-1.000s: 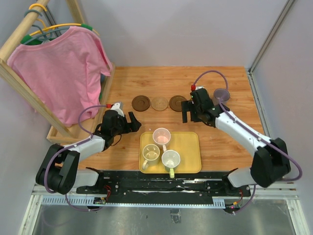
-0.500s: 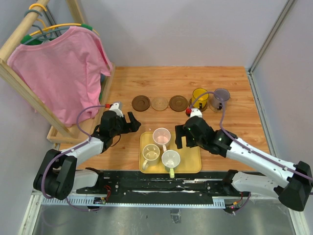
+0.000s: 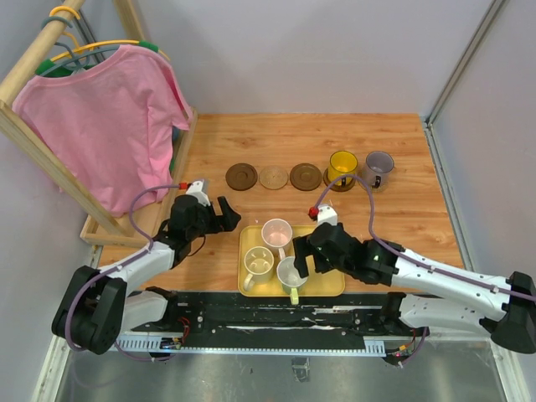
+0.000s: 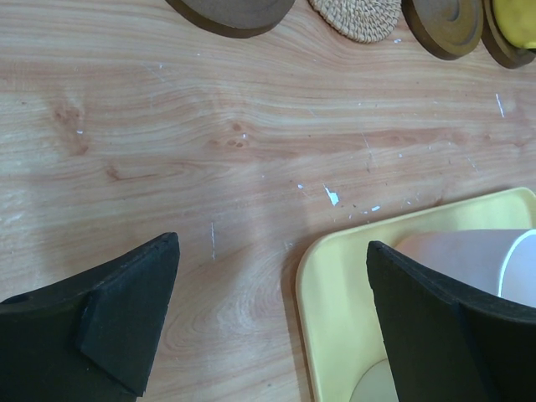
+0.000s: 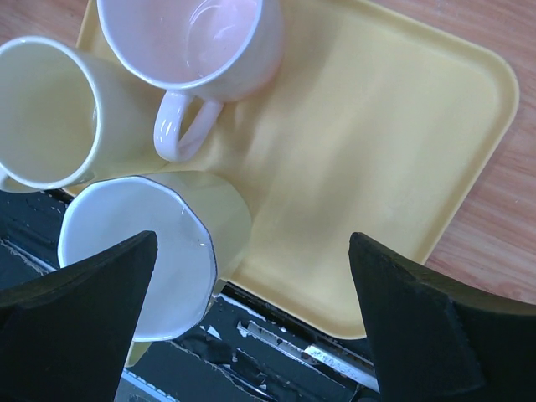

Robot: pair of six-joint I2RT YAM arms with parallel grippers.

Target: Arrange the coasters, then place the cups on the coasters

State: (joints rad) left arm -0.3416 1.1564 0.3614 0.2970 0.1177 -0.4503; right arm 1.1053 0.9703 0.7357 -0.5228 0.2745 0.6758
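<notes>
The right claw (image 3: 301,258) hangs released, jaws wide, just above the white-green cup (image 3: 292,272) on the yellow tray (image 3: 327,251); this arm is nearer. The left claw (image 3: 224,210), also released, sits beside the tray. Three bare coasters (image 3: 273,177) lie beyond on the worktop (image 3: 402,209).

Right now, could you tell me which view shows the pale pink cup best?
The right wrist view: the pale pink cup is close, handle and inside clear, top edge cropped. The top external view shows it whole but small on the tray. The left wrist view catches only its side.
</notes>
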